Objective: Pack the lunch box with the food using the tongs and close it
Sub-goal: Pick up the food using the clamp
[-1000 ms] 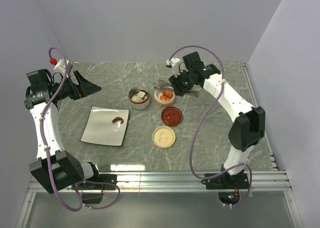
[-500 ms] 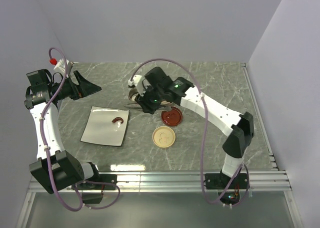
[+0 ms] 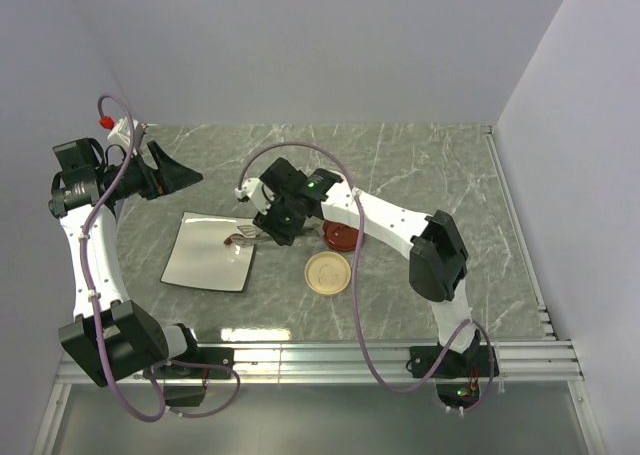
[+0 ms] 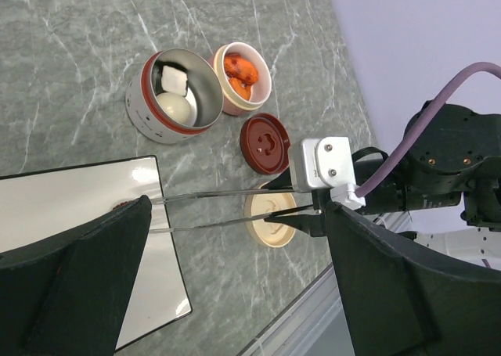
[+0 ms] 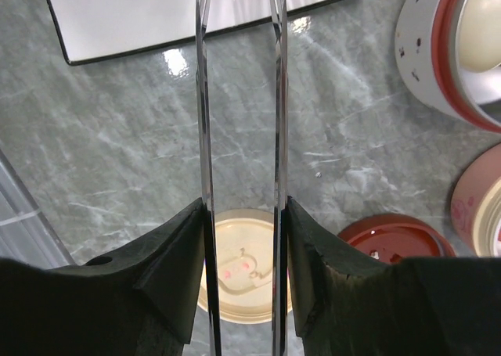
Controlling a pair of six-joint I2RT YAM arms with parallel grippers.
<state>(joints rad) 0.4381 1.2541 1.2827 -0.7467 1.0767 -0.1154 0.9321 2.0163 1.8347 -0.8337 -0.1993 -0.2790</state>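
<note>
The grey marble tabletop is crossed by the right arm, which has been swung within the last second from the open containers toward the far edge over to the white square plate lying near the left edge. The left arm has not been moved. Its left claw is held spread wide and empty above the far left corner.

Toward the middle of the tabletop a round tin is seen with an egg-like ball and a white piece inside. Just beside it stands a smaller cup with orange fried bits. Both are uncovered: the red lid and the cream lid are laid flat on the near side of them.

The tongs are clamped in the right claw, with both slim arms pressed between its pads yet kept apart along their length. Their tips have been brought to the brown piece, the only food seen on the plate. Whether it is already touched cannot be told. A new pickup is judged to be starting; squeezing, carrying and lidding remain to be done.
</note>
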